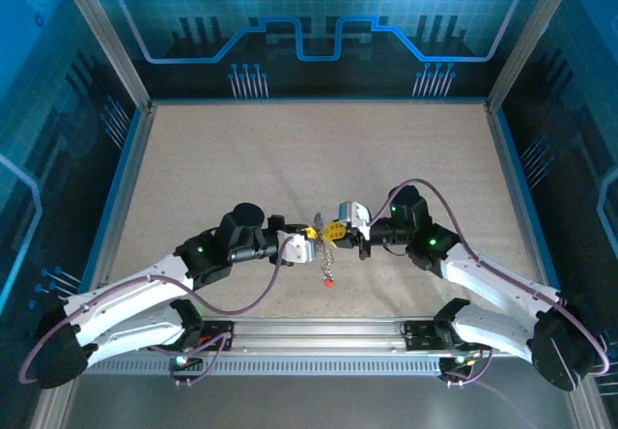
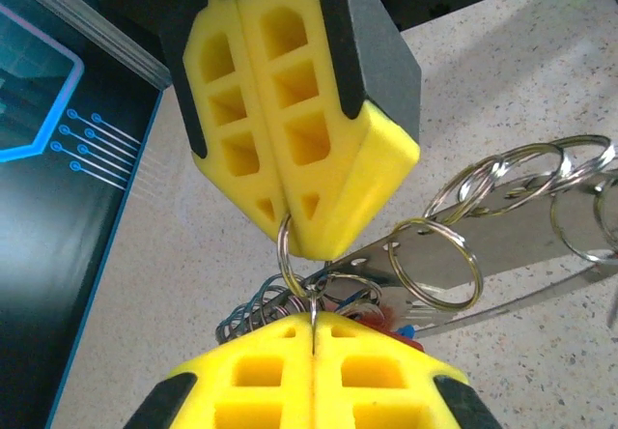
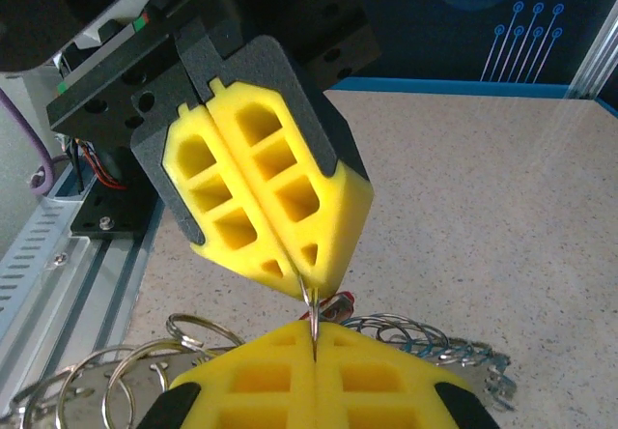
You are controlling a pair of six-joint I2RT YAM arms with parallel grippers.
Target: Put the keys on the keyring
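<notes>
My two grippers meet tip to tip above the middle of the table. The left gripper [image 1: 309, 241] [image 2: 314, 321] is shut on a thin silvery wire of the keyring [image 2: 286, 250]. Opposite it, the right gripper [image 1: 338, 230] [image 3: 314, 337] is shut on the same thin ring [image 3: 311, 305]. Below the fingers hangs a bunch of small keys: red and blue heads [image 2: 394, 317] peep out behind my left fingers. A red-headed key [image 1: 329, 280] dangles lowest, and a red head [image 3: 340, 300] also shows behind the right fingers.
A flat metal strip [image 2: 521, 231] strung with several split rings [image 2: 435, 265] sticks out to the right of the bunch. A coil of bluish wire loops [image 3: 415, 337] lies by it. The speckled tabletop [image 1: 309, 158] stretches beyond, with walls on three sides.
</notes>
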